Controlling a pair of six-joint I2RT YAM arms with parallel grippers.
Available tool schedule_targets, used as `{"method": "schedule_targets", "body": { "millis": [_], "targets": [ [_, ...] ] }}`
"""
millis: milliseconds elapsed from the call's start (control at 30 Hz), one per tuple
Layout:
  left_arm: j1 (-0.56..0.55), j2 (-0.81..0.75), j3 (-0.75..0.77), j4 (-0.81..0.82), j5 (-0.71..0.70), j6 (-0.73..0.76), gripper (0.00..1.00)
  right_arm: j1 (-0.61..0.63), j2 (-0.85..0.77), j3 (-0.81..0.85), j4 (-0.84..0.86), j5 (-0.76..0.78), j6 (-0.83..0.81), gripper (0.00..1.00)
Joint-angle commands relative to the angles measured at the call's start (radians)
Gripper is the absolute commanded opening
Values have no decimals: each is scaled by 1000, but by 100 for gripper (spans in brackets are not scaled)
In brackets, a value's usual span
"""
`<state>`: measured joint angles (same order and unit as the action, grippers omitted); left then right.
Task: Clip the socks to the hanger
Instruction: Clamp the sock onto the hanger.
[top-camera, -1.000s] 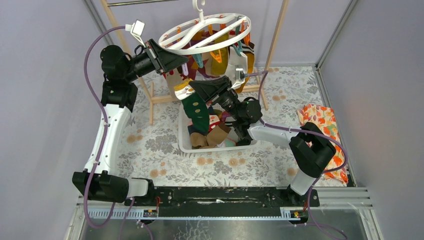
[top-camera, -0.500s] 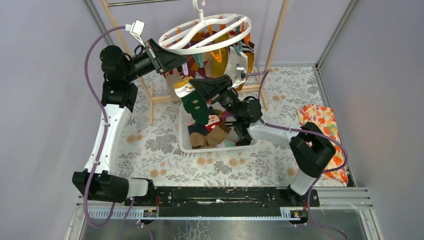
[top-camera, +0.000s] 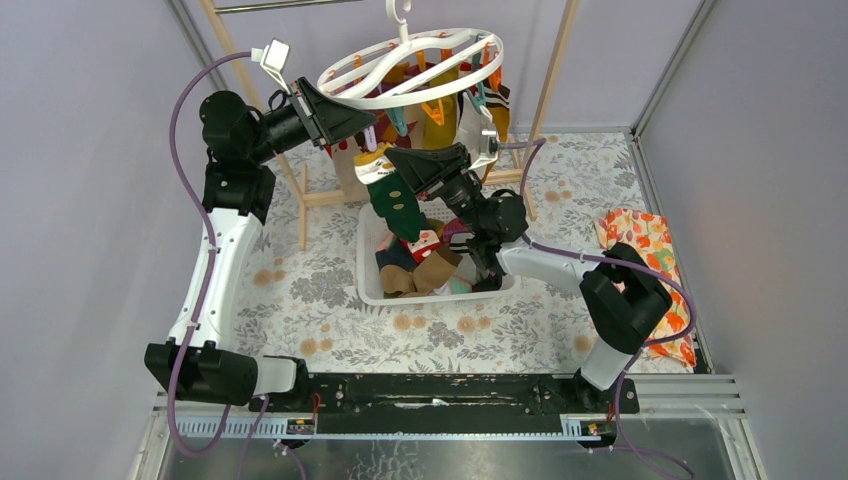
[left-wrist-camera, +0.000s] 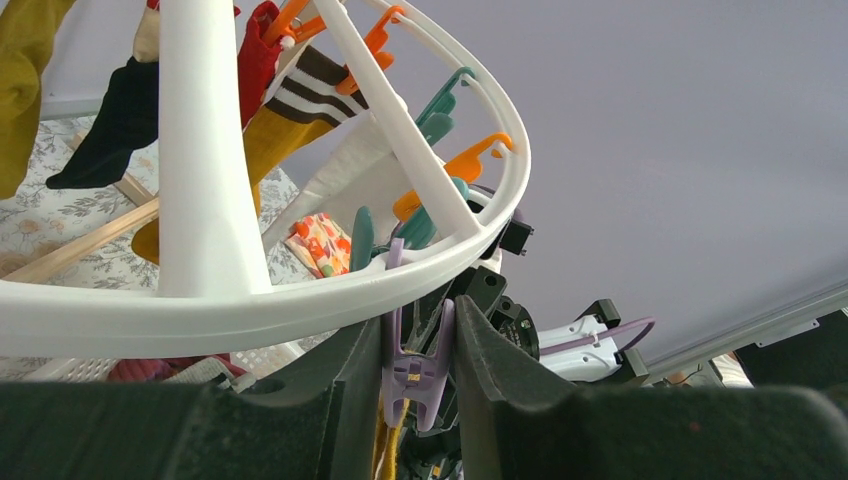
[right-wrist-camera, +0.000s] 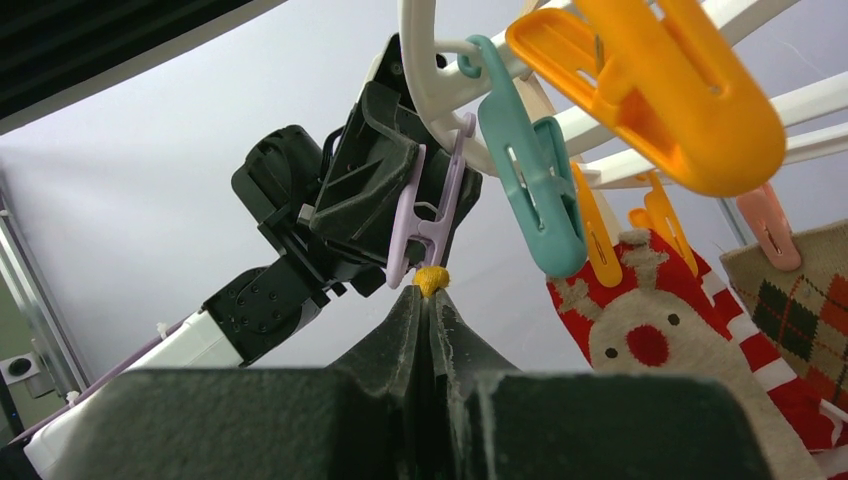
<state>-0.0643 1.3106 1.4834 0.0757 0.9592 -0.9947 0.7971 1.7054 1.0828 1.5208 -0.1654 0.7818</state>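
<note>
The white ring hanger (top-camera: 372, 99) hangs from the wooden frame with several socks clipped to it. My left gripper (top-camera: 366, 119) is shut on a purple clip (left-wrist-camera: 418, 362) under the ring's near-left rim (left-wrist-camera: 250, 300), squeezing its handles. My right gripper (top-camera: 394, 161) is shut on a dark green dotted sock (top-camera: 398, 206) with a yellow cuff edge. In the right wrist view that yellow edge (right-wrist-camera: 431, 279) sits at the fingertips (right-wrist-camera: 418, 305), right at the mouth of the purple clip (right-wrist-camera: 430, 215). The yellow edge also shows under the clip in the left wrist view (left-wrist-camera: 386, 448).
A white slotted basket (top-camera: 368, 284) below holds more socks (top-camera: 432, 268). Teal (right-wrist-camera: 530, 180) and orange (right-wrist-camera: 650, 90) clips and a red reindeer sock (right-wrist-camera: 660, 330) hang close to my right gripper. The wooden frame (top-camera: 551, 75) stands behind. An orange floral cloth (top-camera: 650, 255) lies at the right.
My right gripper has lifted the green sock up and back towards the purple clip. My left gripper has stayed on the clip.
</note>
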Motion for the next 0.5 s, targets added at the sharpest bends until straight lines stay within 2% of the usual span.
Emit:
{"method": "schedule_targets", "body": {
  "millis": [0,467],
  "targets": [
    [-3,-19,-9,39,82,-19,0,-13,6,59,84,27,-8,0],
    [-3,-17,0,40,82,-22,0,-17,35,89,113,21,21,0]
  ]
}}
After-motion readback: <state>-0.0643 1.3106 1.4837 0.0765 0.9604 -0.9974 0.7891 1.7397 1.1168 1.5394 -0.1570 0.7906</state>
